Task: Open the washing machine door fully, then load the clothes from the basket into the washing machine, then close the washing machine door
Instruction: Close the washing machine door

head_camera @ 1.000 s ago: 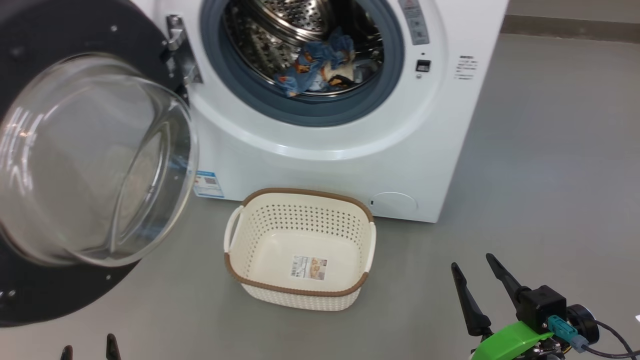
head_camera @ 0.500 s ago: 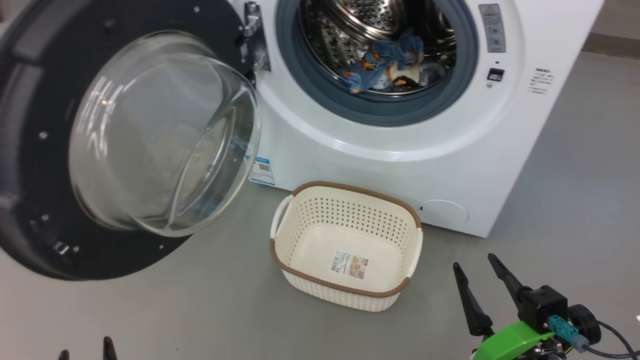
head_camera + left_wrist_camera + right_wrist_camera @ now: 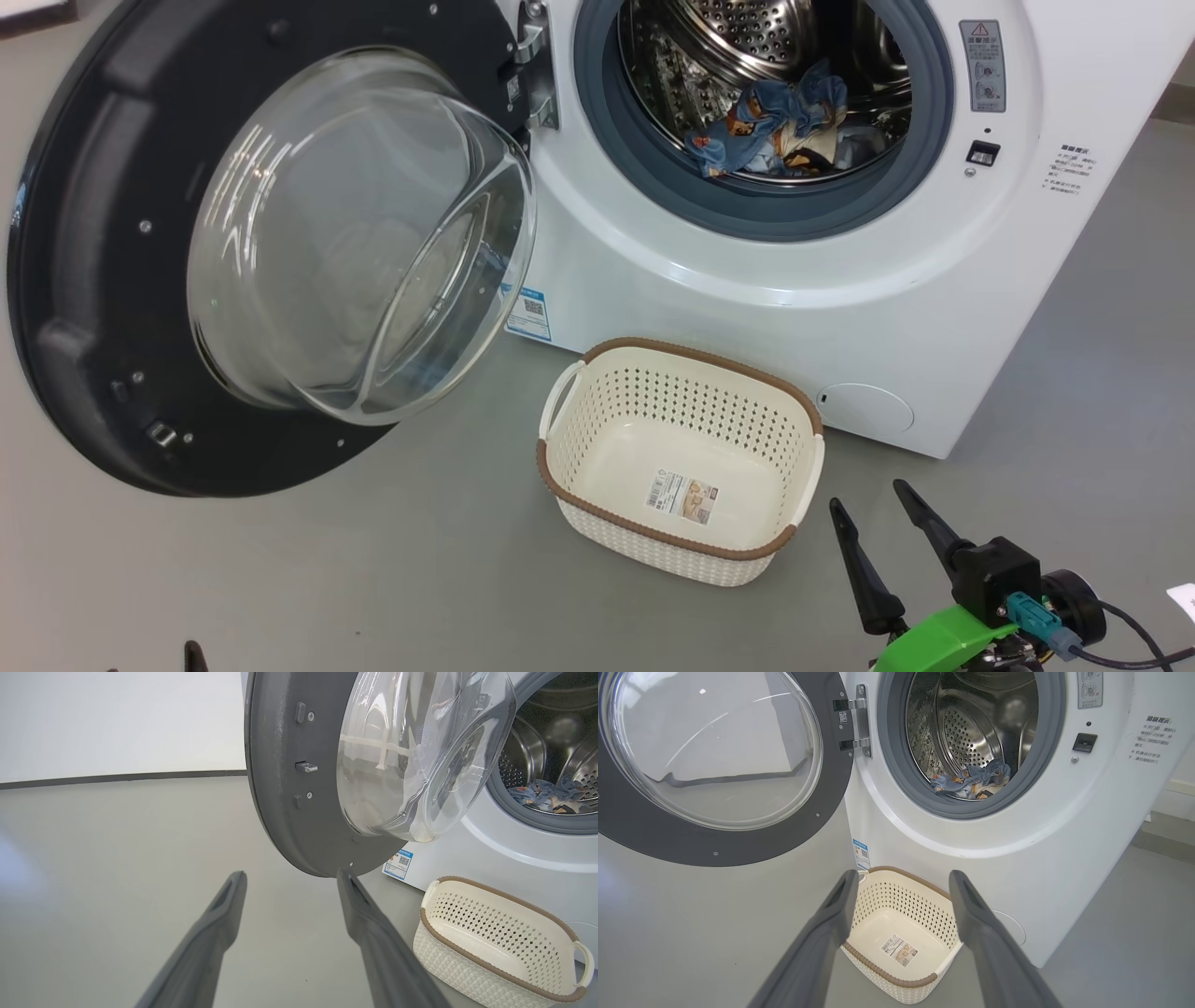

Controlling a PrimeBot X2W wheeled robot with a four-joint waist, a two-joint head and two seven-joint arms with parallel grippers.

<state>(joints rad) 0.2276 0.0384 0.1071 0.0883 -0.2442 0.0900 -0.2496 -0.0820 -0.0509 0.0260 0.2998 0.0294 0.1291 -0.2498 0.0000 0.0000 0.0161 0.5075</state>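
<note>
The clothes [image 3: 770,126] lie in the steel drum [image 3: 747,28]; the basket [image 3: 691,401] is empty. The washing machine door [image 3: 280,788] stands wide open at left, its rim just beyond the left gripper [image 3: 289,877], whose fingers are spread and empty. The right gripper [image 3: 868,495], likewise spread and empty, is farther away, beside the basket.

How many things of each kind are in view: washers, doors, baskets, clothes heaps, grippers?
washing machine: 1
washing machine door, open: 1
basket, empty: 1
clothes heap inside the washing machine: 1
grippers, left gripper and right gripper, both open: 2
Total: 6
</note>
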